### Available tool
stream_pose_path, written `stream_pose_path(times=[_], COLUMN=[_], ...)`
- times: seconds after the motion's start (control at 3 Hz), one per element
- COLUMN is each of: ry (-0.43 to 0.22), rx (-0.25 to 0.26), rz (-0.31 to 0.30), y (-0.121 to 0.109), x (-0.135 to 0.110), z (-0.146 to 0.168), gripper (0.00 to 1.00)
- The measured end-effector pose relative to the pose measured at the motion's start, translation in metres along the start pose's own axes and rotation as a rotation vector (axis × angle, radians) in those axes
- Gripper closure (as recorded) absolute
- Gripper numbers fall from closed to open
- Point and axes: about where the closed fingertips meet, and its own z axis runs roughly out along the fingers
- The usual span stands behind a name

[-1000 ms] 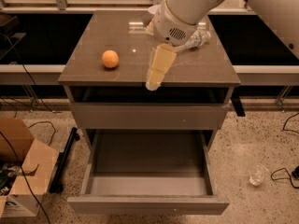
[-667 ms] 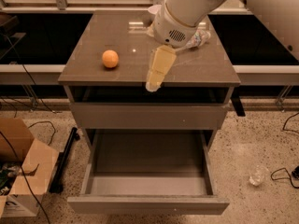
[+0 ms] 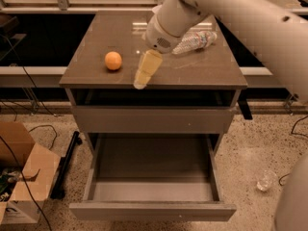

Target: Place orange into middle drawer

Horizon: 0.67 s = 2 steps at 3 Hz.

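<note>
The orange [image 3: 113, 60] sits on the left part of the cabinet top [image 3: 202, 71]. My gripper [image 3: 143, 76] hangs from the white arm [image 3: 168, 20] over the front middle of the top. It is a short way to the right of the orange, apart from it, and holds nothing. The middle drawer [image 3: 153, 211] is pulled out wide below, and its deep grey-brown box is empty.
A clear plastic bottle [image 3: 195, 41] lies on the back right of the top. A shallower plain drawer front [image 3: 151, 119] is above the open drawer. A cardboard box [image 3: 21, 177], cables and a black bar [image 3: 67, 162] are on the floor at left. A small clear object [image 3: 264, 181] lies at right.
My gripper has moved left along the front of the cabinet top, closer to the orange. The orange and the drawer have not moved.
</note>
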Motion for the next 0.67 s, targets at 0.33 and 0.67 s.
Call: stream_pose_path(times=[0.33,0.67], ry=[-0.035,-0.073], rx=[0.005,0.008], rz=[0.019,0.040], y=[-0.024,-0.049], x=[-0.005,-0.010], z=[0.028,0.060], gripper=[0.00,0.00])
